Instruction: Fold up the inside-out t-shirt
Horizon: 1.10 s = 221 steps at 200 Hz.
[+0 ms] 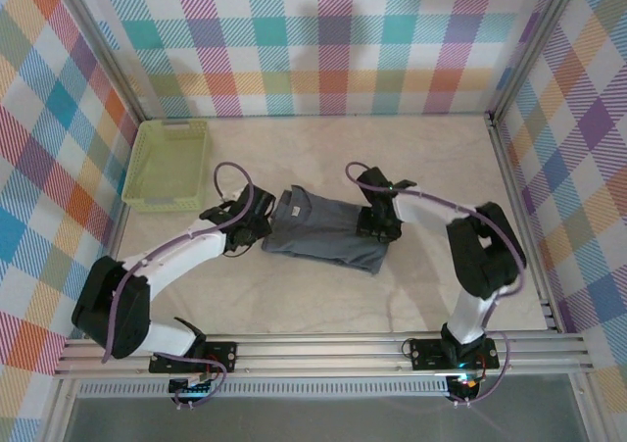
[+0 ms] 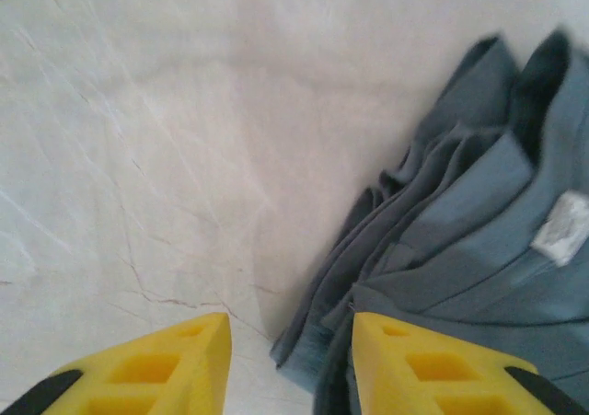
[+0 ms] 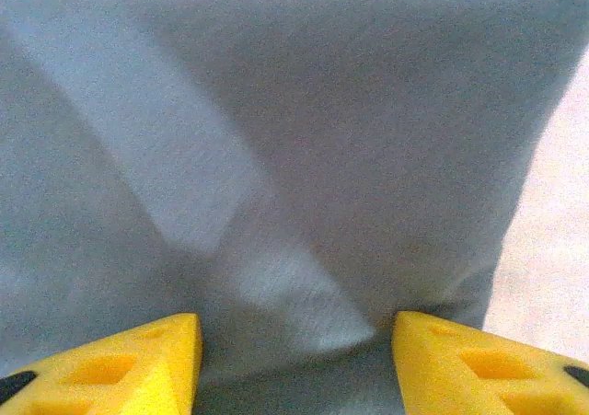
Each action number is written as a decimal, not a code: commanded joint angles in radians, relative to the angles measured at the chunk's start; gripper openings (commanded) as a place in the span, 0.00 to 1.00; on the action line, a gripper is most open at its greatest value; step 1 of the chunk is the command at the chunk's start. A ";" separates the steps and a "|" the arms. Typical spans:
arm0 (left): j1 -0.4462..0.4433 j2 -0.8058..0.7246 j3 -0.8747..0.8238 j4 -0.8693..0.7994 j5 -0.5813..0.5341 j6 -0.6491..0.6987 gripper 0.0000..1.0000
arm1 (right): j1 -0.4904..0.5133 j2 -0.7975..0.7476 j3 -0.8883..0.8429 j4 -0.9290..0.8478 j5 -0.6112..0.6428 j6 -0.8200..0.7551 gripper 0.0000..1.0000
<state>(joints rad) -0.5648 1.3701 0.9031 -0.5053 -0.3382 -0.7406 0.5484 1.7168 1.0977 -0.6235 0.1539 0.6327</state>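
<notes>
Worktop (image 1: 323, 148): pale marbled surface, walled by checked panels. Shirt (image 1: 323, 231): slate-grey, lies at the middle of the worktop, folded into a compact oblong running left to right, collar end toward the left, layered edges stacked along that end. Basket (image 1: 168, 168): lime-green mesh, sits in the far left corner, well apart from the shirt. Left gripper (image 1: 257, 217): at the shirt's left end, low over the worktop. Left wrist view: jaws released, yellow fingers apart; the one finger (image 2: 166, 369) over bare worktop, the other (image 2: 414, 369) at the folded edge, on or just over the cloth, cannot tell which; bare worktop and the fold's corner show in the gap. Right gripper (image 1: 380, 221): at the shirt's right end, above the cloth. Right wrist view: jaws released and partly open, cloth lying smooth across the gap with a slight pucker near one fingertip, nothing pinched. Label (image 2: 561, 228): small, white, sewn inside the collar, facing up.
</notes>
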 commanded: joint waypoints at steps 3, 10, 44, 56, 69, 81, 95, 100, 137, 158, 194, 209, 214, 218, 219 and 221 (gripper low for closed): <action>-0.073 -0.048 0.056 -0.094 -0.067 0.026 0.43 | 0.025 -0.103 0.014 0.003 0.068 0.019 0.64; -0.106 -0.037 0.063 -0.074 -0.034 0.024 0.44 | 0.012 -0.091 0.043 0.005 0.079 -0.009 0.64; -0.211 0.090 0.074 0.054 0.096 -0.035 0.45 | -0.062 0.084 0.211 0.062 -0.063 -0.132 0.64; -0.207 0.133 0.060 0.088 0.127 -0.067 0.45 | -0.069 0.161 0.275 0.040 -0.075 -0.142 0.64; -0.185 0.172 0.047 0.082 0.134 -0.103 0.45 | -0.082 0.230 0.322 0.001 -0.067 -0.125 0.64; -0.154 0.195 0.016 0.104 0.148 -0.115 0.45 | -0.102 0.265 0.323 -0.015 -0.068 -0.100 0.63; -0.105 0.228 -0.003 0.138 0.181 -0.094 0.45 | -0.128 0.270 0.294 -0.033 -0.062 -0.068 0.64; -0.088 0.241 -0.003 0.141 0.188 -0.085 0.44 | -0.132 0.265 0.275 -0.034 -0.059 -0.059 0.64; -0.002 0.357 0.081 0.174 0.211 0.052 0.44 | -0.136 0.127 0.046 -0.007 -0.043 0.019 0.60; 0.030 0.482 0.229 0.144 0.246 0.139 0.43 | -0.122 -0.045 -0.168 0.067 -0.083 0.123 0.57; 0.023 0.714 0.578 0.036 0.393 0.248 0.41 | 0.075 -0.301 -0.362 0.137 -0.130 0.281 0.57; 0.008 0.742 0.675 -0.019 0.411 0.277 0.43 | 0.108 -0.338 -0.326 0.076 -0.118 0.277 0.58; 0.002 0.731 0.688 -0.036 0.396 0.285 0.46 | 0.106 -0.353 -0.307 0.054 -0.097 0.265 0.58; -0.002 0.719 0.693 -0.047 0.382 0.290 0.48 | 0.100 -0.367 -0.293 0.037 -0.074 0.249 0.59; -0.002 0.717 0.694 -0.050 0.378 0.291 0.49 | 0.099 -0.370 -0.290 0.034 -0.068 0.243 0.59; -0.004 0.707 0.697 -0.055 0.370 0.294 0.50 | 0.095 -0.377 -0.284 0.029 -0.055 0.232 0.59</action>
<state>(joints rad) -0.5480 2.1036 1.5269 -0.4213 0.0071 -0.5339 0.6456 1.4078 0.7471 -0.5385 0.0467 0.8421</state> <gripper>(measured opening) 0.458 0.580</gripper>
